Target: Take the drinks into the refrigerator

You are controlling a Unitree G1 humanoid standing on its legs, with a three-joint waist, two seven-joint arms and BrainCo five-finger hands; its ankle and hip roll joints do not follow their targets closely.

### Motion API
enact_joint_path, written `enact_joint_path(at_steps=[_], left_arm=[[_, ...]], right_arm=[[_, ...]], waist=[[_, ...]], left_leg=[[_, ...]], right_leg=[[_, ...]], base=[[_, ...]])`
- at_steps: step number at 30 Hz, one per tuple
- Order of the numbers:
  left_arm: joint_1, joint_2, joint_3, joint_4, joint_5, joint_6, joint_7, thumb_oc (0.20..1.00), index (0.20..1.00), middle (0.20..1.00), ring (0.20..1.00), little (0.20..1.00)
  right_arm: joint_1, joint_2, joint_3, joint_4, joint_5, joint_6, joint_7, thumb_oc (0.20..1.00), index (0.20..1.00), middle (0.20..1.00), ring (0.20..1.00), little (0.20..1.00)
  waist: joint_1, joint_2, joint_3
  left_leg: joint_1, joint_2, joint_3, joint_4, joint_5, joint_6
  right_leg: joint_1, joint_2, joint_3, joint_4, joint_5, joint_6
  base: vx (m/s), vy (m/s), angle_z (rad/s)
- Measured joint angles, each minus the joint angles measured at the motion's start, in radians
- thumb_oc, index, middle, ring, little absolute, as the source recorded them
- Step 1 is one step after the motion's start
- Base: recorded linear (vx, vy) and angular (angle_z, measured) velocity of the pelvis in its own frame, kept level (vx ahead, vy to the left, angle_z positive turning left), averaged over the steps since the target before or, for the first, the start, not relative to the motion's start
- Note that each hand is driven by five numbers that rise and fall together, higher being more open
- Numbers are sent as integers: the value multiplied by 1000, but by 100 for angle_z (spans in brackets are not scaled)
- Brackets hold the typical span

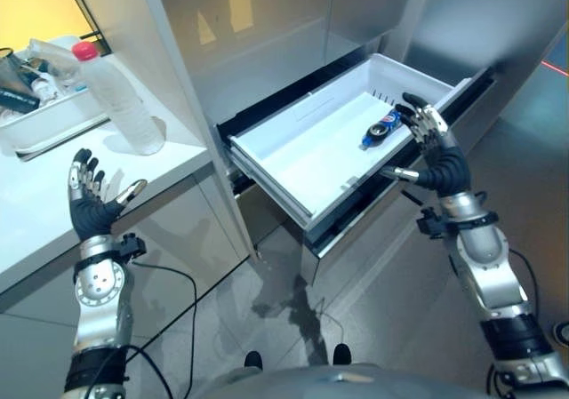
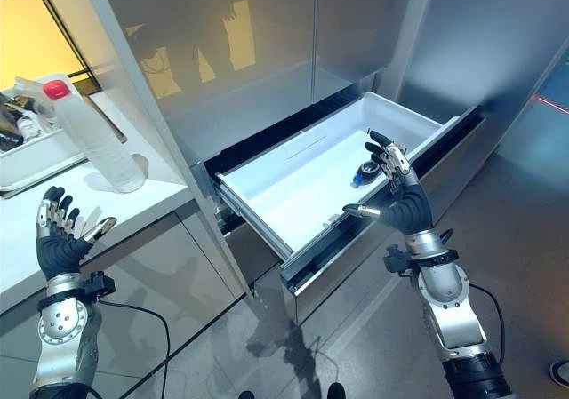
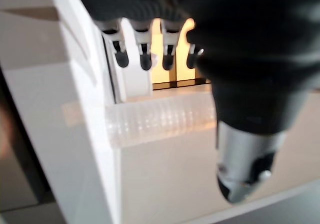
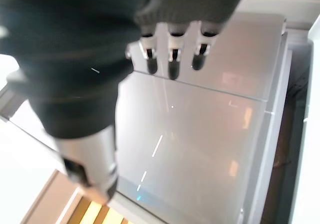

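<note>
Drawer point(image 1: 293, 163) of the refrigerator stands pulled out to take drinks; one bottle point(image 1: 380, 131) lies inside, by the right hand point(image 1: 436, 155), fingers spread. Another bottle point(image 1: 120, 101) waits on the counter point(image 1: 53, 212) left of the drawer, near the left hand point(image 1: 89, 199), likewise spread.

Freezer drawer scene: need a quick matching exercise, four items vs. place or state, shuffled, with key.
Items:
1. small dark drink bottle
2. clear bottle with red cap
3. right hand
4. white drawer

Places/states:
A. standing upright on the white counter
B. pulled out of the refrigerator
C. lying on its side inside the drawer
D. open, fingers straight, above the drawer's front edge

Pairs: 1-C, 2-A, 3-D, 4-B
</note>
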Motion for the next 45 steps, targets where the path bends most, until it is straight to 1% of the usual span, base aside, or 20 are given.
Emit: enact_joint_path(at_steps=[4, 8, 11, 17, 21, 26, 27, 31, 35, 39, 45], left_arm=[[-2, 22, 4, 15, 1, -7, 11, 1000, 1000, 1000, 1000, 1000], [-17, 32, 23, 18, 1, -8, 28, 1000, 1000, 1000, 1000, 1000], [-42, 33, 36, 32, 1, -8, 34, 1000, 1000, 1000, 1000, 1000], [-75, 55, 44, 52, 2, 2, 60, 1000, 1000, 1000, 1000, 1000], [-81, 68, 45, 52, 3, 9, 65, 1000, 1000, 1000, 1000, 1000], [-87, 92, 45, 52, 11, 34, 66, 1000, 1000, 1000, 1000, 1000], [-96, 110, 45, 52, 11, 49, 66, 1000, 1000, 1000, 1000, 1000], [-131, 150, 44, 53, 11, 66, 67, 1000, 1000, 1000, 1000, 1000], [-160, 158, 43, 53, 12, 73, 62, 1000, 1000, 1000, 1000, 1000], [-169, 182, 38, 55, 39, 90, 53, 1000, 1000, 1000, 1000, 1000], [-205, 188, 36, 85, 50, 109, 50, 1000, 1000, 1000, 1000, 1000]], right_arm=[[-10, -4, 1, -8, 28, 0, 14, 1000, 1000, 1000, 1000, 1000], [-10, -28, 1, -32, 37, 0, 34, 1000, 1000, 1000, 1000, 1000], [-10, -32, 1, -32, 42, 0, 37, 1000, 1000, 1000, 1000, 1000], [-9, -32, 1, -35, 67, 0, 55, 1000, 1000, 1000, 1000, 1000], [-7, -32, -2, -36, 73, 0, 61, 1000, 1000, 1000, 1000, 1000], [-3, -32, -6, -37, 74, 0, 81, 1000, 1000, 1000, 1000, 1000], [-3, -32, -6, -37, 74, 0, 83, 1000, 1000, 1000, 1000, 1000], [-3, -32, -6, -43, 74, 1, 92, 1000, 1000, 1000, 1000, 1000], [5, -32, -9, -81, 76, 1, 104, 1000, 1000, 1000, 1000, 1000], [9, -32, -9, -83, 83, 1, 119, 1000, 1000, 1000, 1000, 1000], [15, -32, -10, -83, 111, 2, 126, 1000, 1000, 1000, 1000, 1000]], waist=[[-19, -13, 17], [-26, -11, 32], [-30, -12, 36], [-48, -16, 40], [-52, -18, 51], [-52, -19, 52], [-52, -21, 53], [-51, -24, 55], [-53, -24, 55], [-54, -24, 54], [-56, -30, 51]], left_leg=[[-13, -2, 3, 0, -5, 5], [-19, -4, 27, 0, -10, 8], [-20, -4, 26, 0, -12, 3], [-20, -4, 27, 0, -16, 2], [-20, -3, 28, 0, -17, 2], [-19, -3, 28, 0, -18, 2], [-19, -3, 28, 0, -18, 2], [-15, -3, 28, 0, -18, 2], [-11, -2, 27, 0, -18, 2], [-2, -2, 27, 0, -18, 2], [6, -2, 27, 0, -18, 2]], right_leg=[[-24, 0, 17, 4, 3, 1], [-43, 0, 43, 4, 9, 2], [-48, 2, 52, 4, 10, 2], [-51, 2, 53, 4, 10, 3], [-51, 3, 53, 4, 10, 3], [-51, 4, 54, 4, 10, 3], [-51, 4, 54, 4, 10, 3], [-48, 4, 54, 4, 10, 2], [-43, 4, 54, 4, 10, 2], [-34, 5, 54, 4, 10, 2], [-25, 4, 54, 4, 10, 2]], base=[[11, 21, -13], [27, 16, -18], [36, 14, -12], [25, 4, -4], [43, 0, -1], [20, -2, 0], [0, 0, 0], [0, 0, 0], [0, 0, 0], [0, 0, 0], [0, 0, 0]])
